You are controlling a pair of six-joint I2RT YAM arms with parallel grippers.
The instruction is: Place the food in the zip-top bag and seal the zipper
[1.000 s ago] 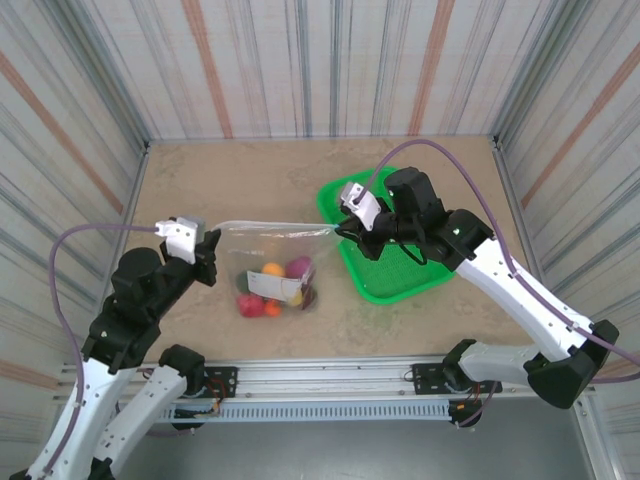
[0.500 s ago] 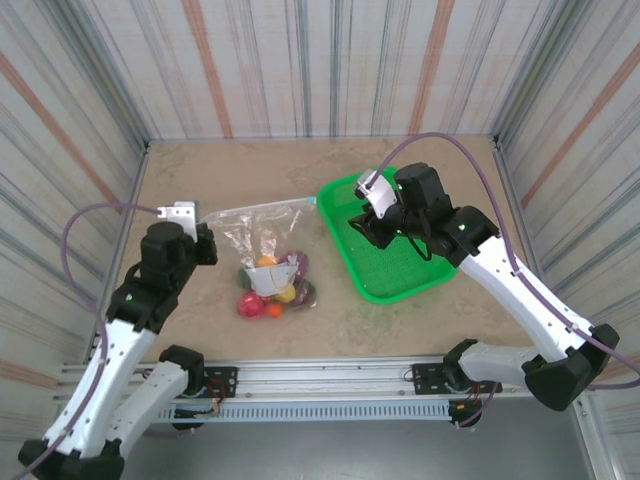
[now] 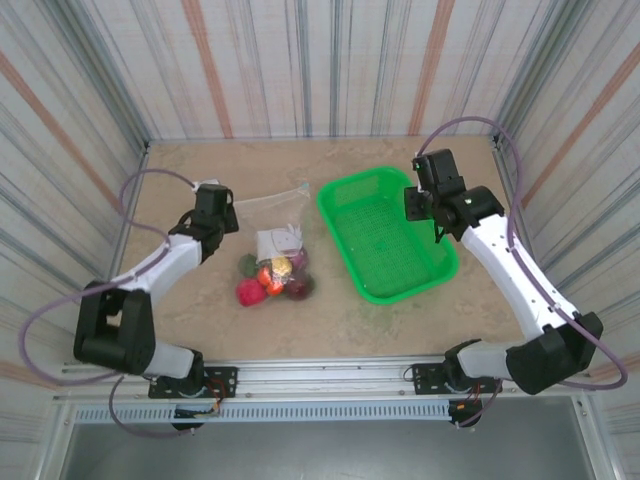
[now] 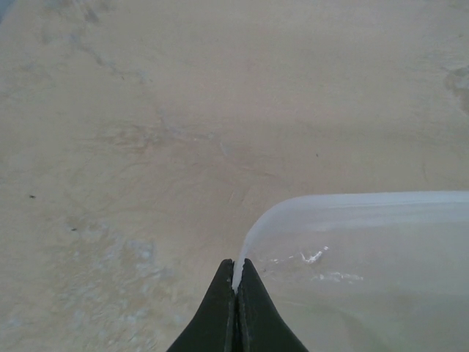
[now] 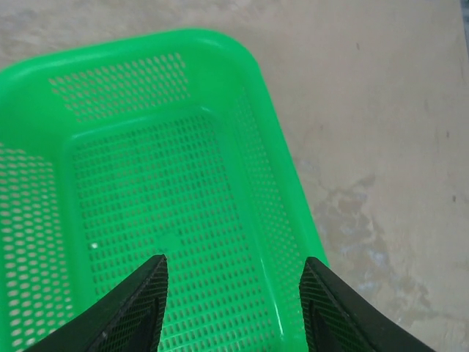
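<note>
Right gripper freed the zip-top bag, open at 2 o'clock. Left gripper still pinches it; food looks bagged

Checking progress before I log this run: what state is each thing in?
zip-top bag: holds the food, one corner pinched; whether it is sealed cannot be told.
toy food: bunched together inside the bag.
green mesh basket: upright, empty.
left gripper: shut on the bag's corner.
right gripper: open, empty, over the basket.
</note>
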